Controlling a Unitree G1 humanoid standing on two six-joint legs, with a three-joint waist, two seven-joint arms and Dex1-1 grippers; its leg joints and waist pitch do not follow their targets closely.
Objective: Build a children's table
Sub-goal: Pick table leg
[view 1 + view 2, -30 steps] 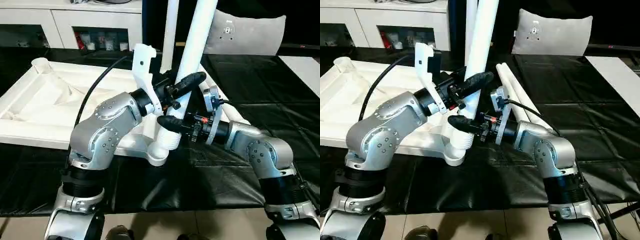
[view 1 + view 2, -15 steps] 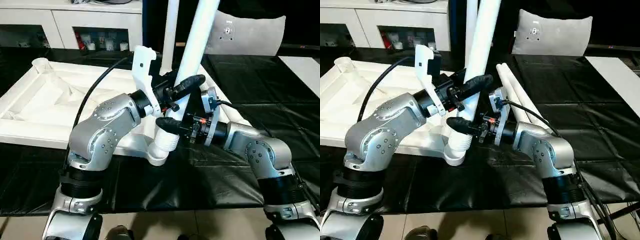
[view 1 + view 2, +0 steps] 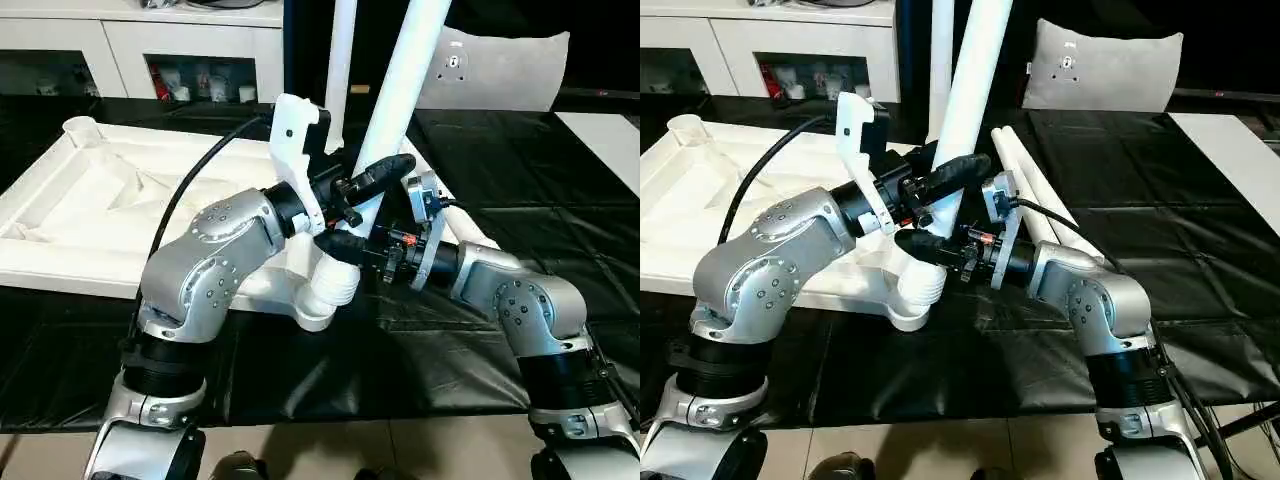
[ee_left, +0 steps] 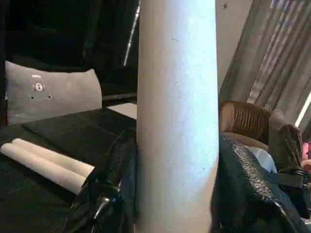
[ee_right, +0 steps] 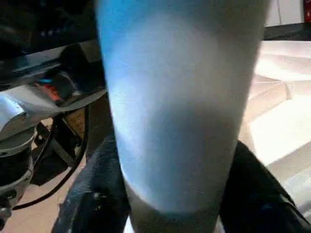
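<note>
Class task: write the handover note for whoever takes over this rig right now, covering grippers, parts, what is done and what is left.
Left gripper: shut on the tilted leg.
Right gripper: shut on the same leg, lower down.
Tabletop: upside down on the black sheet; the leg's ribbed end is at the near corner socket.
Done: one leg upright at the far corner.
Left: seat this leg, then fit the two spare legs lying on the sheet.

A leg [image 3: 400, 100] is held tilted at the tabletop's [image 3: 100, 200] near right corner socket [image 3: 325, 290], two legs [image 3: 1035, 195] lying right.
</note>
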